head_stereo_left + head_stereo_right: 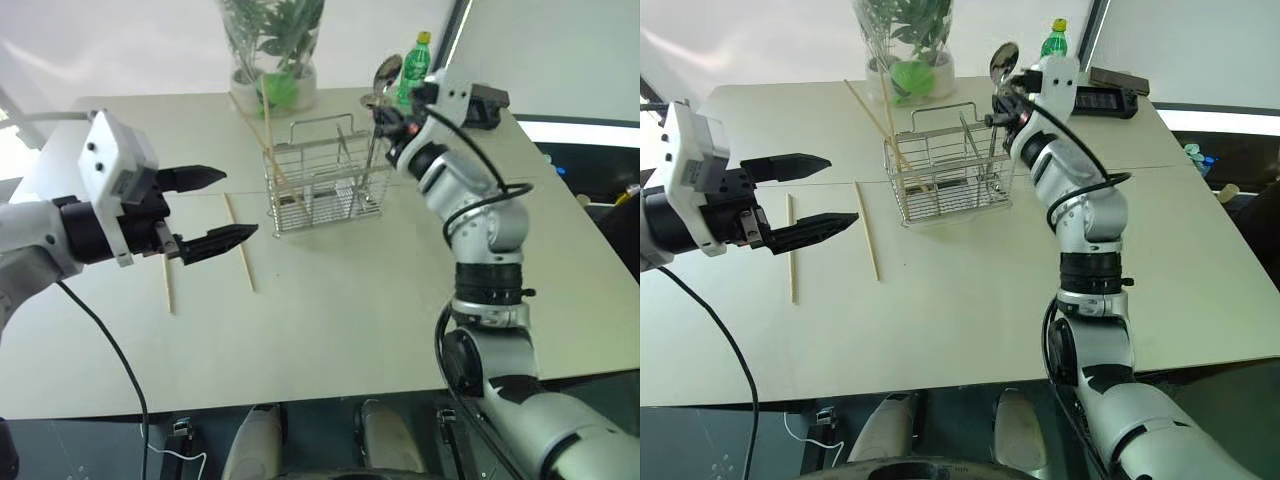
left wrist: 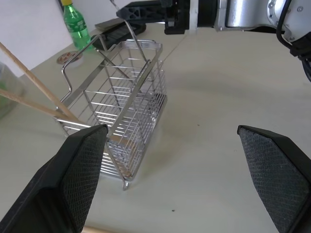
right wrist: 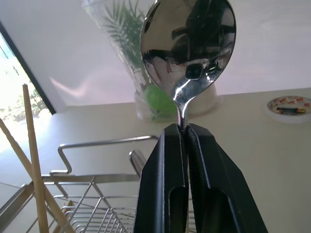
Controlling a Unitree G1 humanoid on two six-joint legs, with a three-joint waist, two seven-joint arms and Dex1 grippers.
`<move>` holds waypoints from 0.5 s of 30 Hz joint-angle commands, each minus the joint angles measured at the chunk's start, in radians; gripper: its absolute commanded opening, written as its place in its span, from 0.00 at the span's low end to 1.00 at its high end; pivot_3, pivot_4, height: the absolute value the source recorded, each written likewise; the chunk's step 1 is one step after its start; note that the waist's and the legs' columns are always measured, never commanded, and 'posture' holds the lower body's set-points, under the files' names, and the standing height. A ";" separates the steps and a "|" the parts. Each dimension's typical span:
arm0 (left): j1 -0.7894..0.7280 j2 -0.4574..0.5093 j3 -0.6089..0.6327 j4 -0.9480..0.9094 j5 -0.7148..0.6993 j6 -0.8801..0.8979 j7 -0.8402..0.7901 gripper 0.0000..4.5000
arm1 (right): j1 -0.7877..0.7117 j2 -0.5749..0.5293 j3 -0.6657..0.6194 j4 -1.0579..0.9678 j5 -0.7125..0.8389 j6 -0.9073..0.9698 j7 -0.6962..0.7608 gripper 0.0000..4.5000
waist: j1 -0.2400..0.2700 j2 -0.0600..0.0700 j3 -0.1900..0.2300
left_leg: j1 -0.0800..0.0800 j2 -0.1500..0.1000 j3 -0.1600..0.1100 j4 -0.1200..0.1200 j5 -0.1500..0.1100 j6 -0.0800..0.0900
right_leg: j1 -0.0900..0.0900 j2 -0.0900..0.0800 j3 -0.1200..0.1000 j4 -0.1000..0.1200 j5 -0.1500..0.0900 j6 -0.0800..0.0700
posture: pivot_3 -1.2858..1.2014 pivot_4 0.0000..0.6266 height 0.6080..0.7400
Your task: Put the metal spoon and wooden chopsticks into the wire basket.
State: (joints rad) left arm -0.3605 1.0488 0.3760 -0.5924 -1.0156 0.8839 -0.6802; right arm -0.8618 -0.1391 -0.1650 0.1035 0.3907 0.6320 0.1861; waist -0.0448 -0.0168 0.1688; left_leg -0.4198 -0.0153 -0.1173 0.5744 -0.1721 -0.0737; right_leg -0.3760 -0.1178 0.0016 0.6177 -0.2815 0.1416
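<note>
Holding the small shiny metal spoon bowl-up, the right gripper is clamped on its thin handle, at about two o'clock from the rectangular silver wire basket and above its right end; by my reading the spoon is carried but not yet dropped in; two pale wooden chopsticks already lean out of the basket's far-left compartment toward eleven o'clock; two more thin tan sticks lie flat on the pale counter at about eight o'clock from the basket, well apart from it, so they seem left to do; the left gripper hangs above them with its black fingers spread wide and nothing between them; the spoon's round bowl is mirror-bright; the basket's grid sides are see-through, with a wire loop handle on top.
</note>
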 commanded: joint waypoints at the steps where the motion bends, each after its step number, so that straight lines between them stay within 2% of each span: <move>1: -0.013 0.013 0.034 -0.017 -0.010 -0.007 0.004 1.00 | 0.005 0.023 0.013 -0.009 -0.015 -0.074 0.003 0.03 | 0.000 0.000 0.000 | 0.000 0.000 0.000 0.000 0.000 0.000 | 0.000 0.000 0.000 0.000 0.000 0.000 | 0.52 0.24 0.85; 4: -0.023 0.013 0.029 -0.011 -0.011 -0.007 0.006 1.00 | 0.016 0.034 0.006 0.006 -0.017 -0.091 -0.011 0.21 | 0.002 0.000 0.000 | 0.000 0.000 0.000 0.000 0.000 0.000 | 0.000 0.000 0.000 0.000 0.000 0.000 | 0.52 0.24 0.85; 11: -0.036 0.010 0.025 0.002 -0.008 -0.010 0.005 1.00 | 0.007 -0.003 -0.022 -0.019 -0.003 -0.079 -0.017 0.95 | 0.002 0.000 0.000 | 0.000 0.000 0.000 0.000 0.000 0.000 | 0.000 0.000 0.000 0.000 0.000 0.000 | 0.52 0.24 0.85; 15: -0.029 0.013 0.039 0.011 -0.002 -0.005 0.010 1.00 | -0.021 -0.075 -0.053 -0.057 0.036 -0.031 0.019 0.95 | 0.003 0.000 0.000 | 0.000 0.000 0.000 0.000 0.000 0.000 | 0.001 0.000 0.000 0.000 0.000 0.000 | 0.52 0.24 0.85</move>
State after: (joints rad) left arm -0.3752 1.0488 0.3766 -0.5811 -1.0150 0.8855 -0.6747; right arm -0.8376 -0.1916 -0.1868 0.1130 0.3972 0.5943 0.1876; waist -0.0415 -0.0169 0.1687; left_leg -0.4196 -0.0154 -0.1173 0.5745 -0.1721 -0.0737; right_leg -0.3752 -0.1178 0.0015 0.6174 -0.2815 0.1415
